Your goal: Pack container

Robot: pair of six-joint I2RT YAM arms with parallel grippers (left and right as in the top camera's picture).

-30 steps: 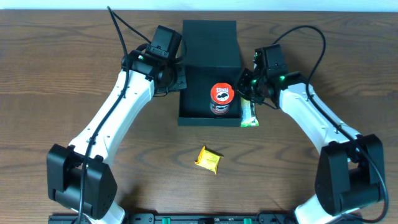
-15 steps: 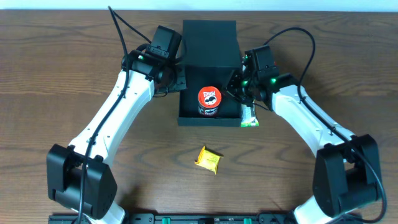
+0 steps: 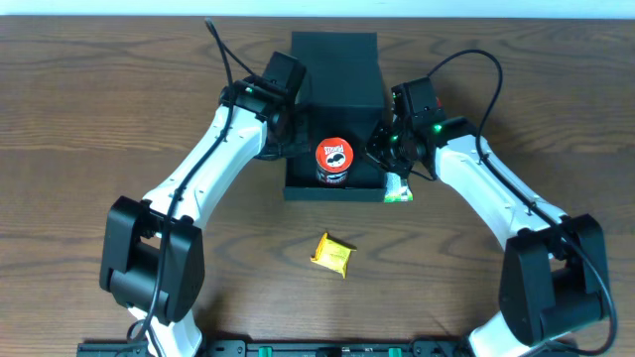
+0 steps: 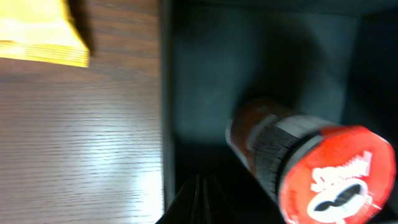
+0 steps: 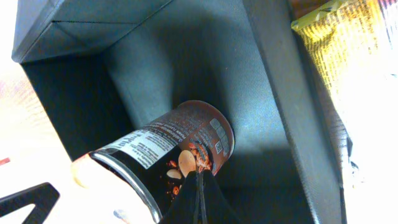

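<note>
The container [image 3: 334, 192] sits on the table [image 3: 109, 109] with its flip lid [image 3: 335, 67] thrown back on the far side, so the square well is open from above. Inside the container, near its front wall and about midway between the side walls, a snack can [image 3: 334, 162] with a red lid stands upright. Both wrist views show its body, with the label facing the right wrist camera. The left gripper [image 4: 198, 193] hangs over the container's left wall, just at the rim. Its fingers appear pressed together into a single dark point with nothing between them, though that view is blurred. The right gripper [image 5: 198, 190] reaches in over the container's right wall. Its fingertips also meet in a closed point, which sits in front of the can's side, and they grip nothing that can be seen. Whether the tips touch the can cannot be told. A green-and-yellow packet [image 3: 399, 185] lies on the table just outside the container's right wall, close against its front corner and under the right arm. A yellow packet [image 3: 333, 254] lies on the table in front of the container, well apart from its front wall and roughly in line with the can.
</note>
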